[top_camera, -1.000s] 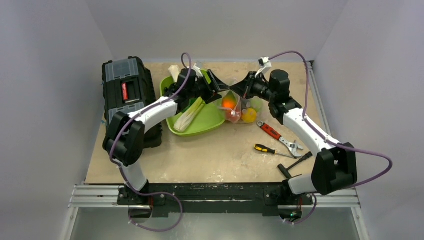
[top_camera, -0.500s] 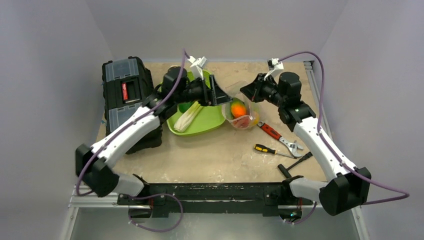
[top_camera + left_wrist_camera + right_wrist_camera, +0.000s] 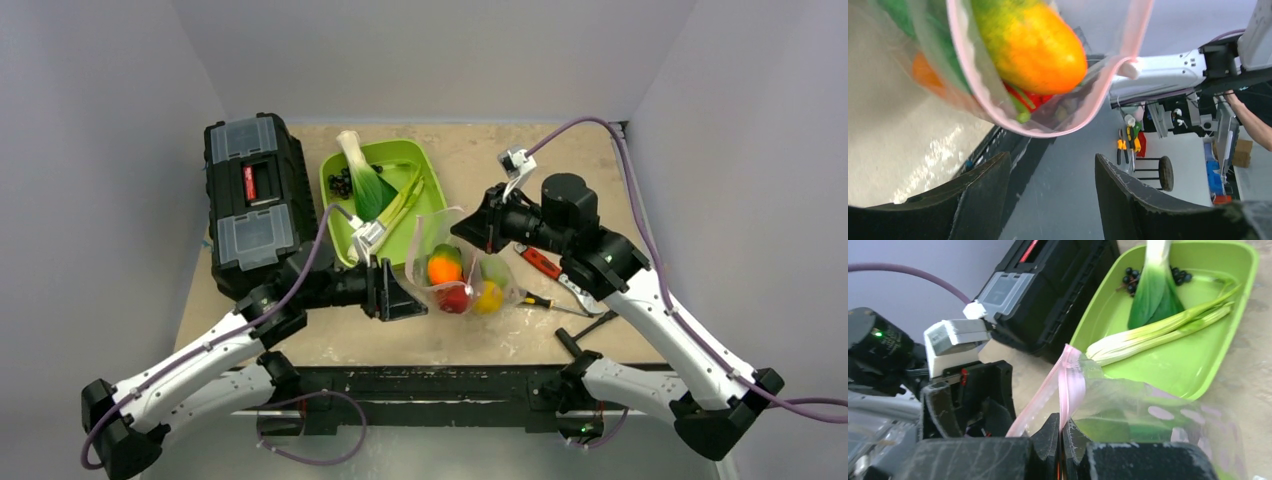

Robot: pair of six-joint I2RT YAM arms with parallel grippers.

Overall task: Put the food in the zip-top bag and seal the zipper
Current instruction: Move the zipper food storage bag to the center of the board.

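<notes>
The clear zip-top bag [image 3: 462, 283] hangs low over the table's middle with an orange piece [image 3: 444, 268], a red piece [image 3: 455, 298], a yellow piece [image 3: 488, 297] and a green piece [image 3: 495, 270] inside. My right gripper [image 3: 463, 232] is shut on the bag's pink zipper strip [image 3: 1071, 382] and holds it up; the jaws [image 3: 1062, 424] pinch the strip. My left gripper [image 3: 408, 300] is open and empty, just left of the bag. In the left wrist view the open pink mouth [image 3: 1048, 134] and an orange-yellow fruit [image 3: 1038, 45] sit beyond the fingers [image 3: 980, 195].
A black toolbox [image 3: 250, 195] stands at the left. A green tray [image 3: 428, 165] behind the bag holds leeks [image 3: 370, 190] and dark berries. A red wrench [image 3: 545, 265], a screwdriver [image 3: 535, 298] and a hammer [image 3: 590, 328] lie at the right.
Both arms have moved toward the near edge. The right gripper has carried the bag from beside the tray to the table's middle. The left gripper is still close to the bag's mouth.
</notes>
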